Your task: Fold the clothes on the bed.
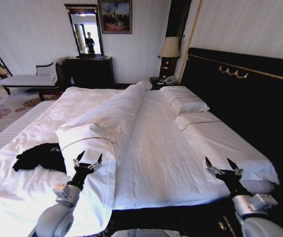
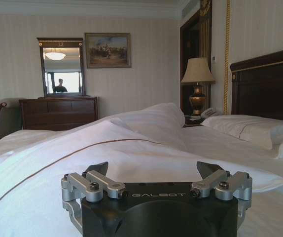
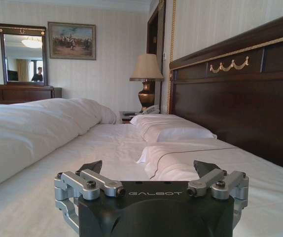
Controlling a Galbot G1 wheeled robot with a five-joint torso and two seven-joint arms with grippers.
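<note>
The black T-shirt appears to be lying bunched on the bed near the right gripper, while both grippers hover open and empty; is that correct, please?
Not quite: the head view shows the black T-shirt bunched on the bed near the left gripper, not the right gripper. Both grippers do hover open and empty.

A: Cloth first. Bed [image 1: 156, 163]: white sheets, smooth matt weave, duvet [image 1: 107, 118] softer, creased. Just beside the left gripper [image 1: 88, 161], the T-shirt [image 1: 40, 157]: black, soft, matt, crumpled.

B: Hard surfaces. Headboard [image 1: 245, 108] beyond the right gripper [image 1: 224, 166]: dark wood, polished, gilt trim. The fingers [image 3: 96, 166] are black and matt, their links [image 3: 89, 185] brushed silvery metal with dark screws, the body [image 3: 156, 212] semi-gloss black.

A: Lamp base [image 2: 197, 98], far past the fingers: shiny brass-like.
</note>
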